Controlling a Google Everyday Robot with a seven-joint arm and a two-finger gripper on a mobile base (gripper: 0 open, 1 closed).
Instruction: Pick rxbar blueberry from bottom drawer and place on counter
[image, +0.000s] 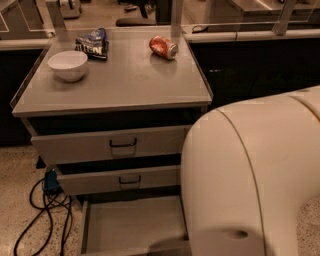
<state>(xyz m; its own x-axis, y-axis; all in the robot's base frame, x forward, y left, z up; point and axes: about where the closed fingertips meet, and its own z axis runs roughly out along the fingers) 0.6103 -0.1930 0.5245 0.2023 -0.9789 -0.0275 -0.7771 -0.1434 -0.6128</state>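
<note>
The bottom drawer (132, 225) is seen pulled open beneath two upper drawers (112, 145), and the part of its floor that shows is bare. No rxbar is seen there. It may lie in the right part of the drawer, which is covered by the large white arm housing (250, 175), but this cannot be confirmed. The gripper is not seen either. It is presumably hidden behind or below that housing, and whether it is open or closed cannot be told.

The step in hand is judged to be the lift up from the drawer, with the pick not yet shown as done. For this to be done well, the bar should be held firmly throughout, since it is thin. A vertical rise is advised, with the drawer walls and the front of the drawer above kept clear.

On the counter (125, 85) a bowl (68, 65), a chip bag (93, 44) and a can (163, 47) are set along the back. The open front area is judged the safest place for the bar.
</note>
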